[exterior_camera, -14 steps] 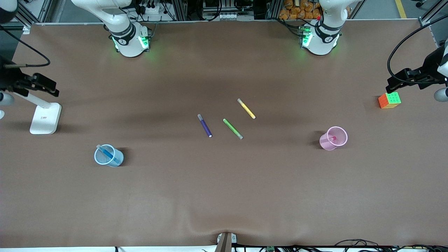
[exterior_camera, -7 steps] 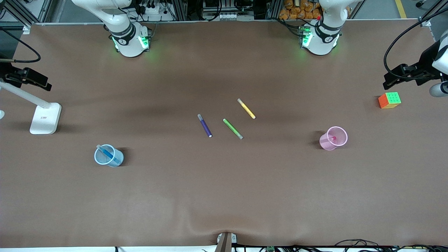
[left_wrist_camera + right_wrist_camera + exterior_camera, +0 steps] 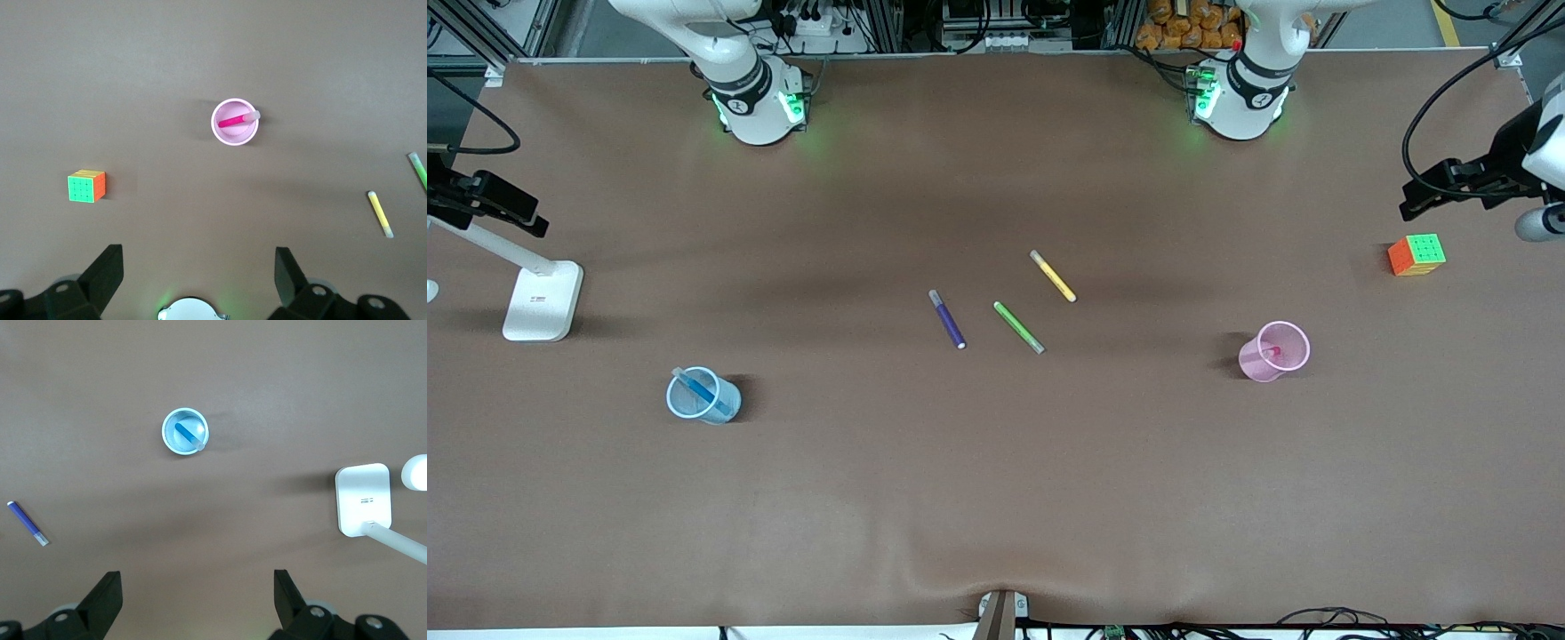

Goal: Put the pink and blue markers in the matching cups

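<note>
— So, item one: where does the blue marker [image 3: 701, 390] sit?

— Inside the light blue cup [image 3: 703, 396], toward the right arm's end of the table. It leans slantwise, grey cap resting on the rim, because the cup is shorter than the pen.

— Item two, the pink marker [image 3: 1271, 353]?

— In the light pink cup [image 3: 1273, 352], toward the left arm's end. Same lean, pale cap propped against the rim. Both colours match, so I'd judge the sorting done.

— Item three, loose pens?

— Three lie flat mid-table between the two cups: a dark purple marker [image 3: 947, 319], a green marker [image 3: 1019, 327] just beside it, and a yellow marker [image 3: 1053, 276] farther from the front camera. None belongs to either cup, which would explain why they lie untouched.

— Grippers?

— The left gripper [image 3: 198, 270] hangs high over the table's edge at its own end, over the colour cube [image 3: 1416, 254]; its wrist view looks down on cup and cube. Jaws wide apart, nothing between them. The right gripper [image 3: 197, 590] is up at the other edge, over the arm of the white desk lamp [image 3: 541, 301], jaws likewise spread and empty. Both look parked clear of the work.

— Anything else?

— Brown table covering [image 3: 996, 498], nothing more.
</note>
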Robot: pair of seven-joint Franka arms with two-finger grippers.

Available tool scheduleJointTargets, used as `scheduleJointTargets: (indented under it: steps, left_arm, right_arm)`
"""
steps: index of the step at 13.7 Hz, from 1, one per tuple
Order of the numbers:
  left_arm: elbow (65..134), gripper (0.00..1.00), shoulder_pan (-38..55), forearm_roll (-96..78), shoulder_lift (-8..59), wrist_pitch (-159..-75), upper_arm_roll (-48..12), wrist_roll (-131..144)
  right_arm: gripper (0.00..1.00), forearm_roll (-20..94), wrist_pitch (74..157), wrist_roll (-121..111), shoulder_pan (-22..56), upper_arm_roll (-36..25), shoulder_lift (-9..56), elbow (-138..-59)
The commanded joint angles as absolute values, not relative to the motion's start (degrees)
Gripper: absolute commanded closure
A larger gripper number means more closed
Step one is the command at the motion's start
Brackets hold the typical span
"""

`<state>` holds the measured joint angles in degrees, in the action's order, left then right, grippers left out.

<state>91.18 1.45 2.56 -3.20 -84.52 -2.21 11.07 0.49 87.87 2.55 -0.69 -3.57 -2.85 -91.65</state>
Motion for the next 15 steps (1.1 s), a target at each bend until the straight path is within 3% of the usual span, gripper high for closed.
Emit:
scheduleJointTargets:
  steps: [1, 15]
  left_arm:
    - [99.1, 0.00, 4.1, 1.8, -9.6, -88.1, 0.8, 10.8]
    - [97.7, 0.00, 6.9, 1.6, -10.3, -86.9, 1.7, 7.3]
  right_arm:
    - [0.00, 1.6, 87.9, 1.8, -1.4, -2.9, -3.5, -91.8]
    - [0.00, 1.5, 87.3, 1.7, -1.2, -2.8, -3.3, -91.9]
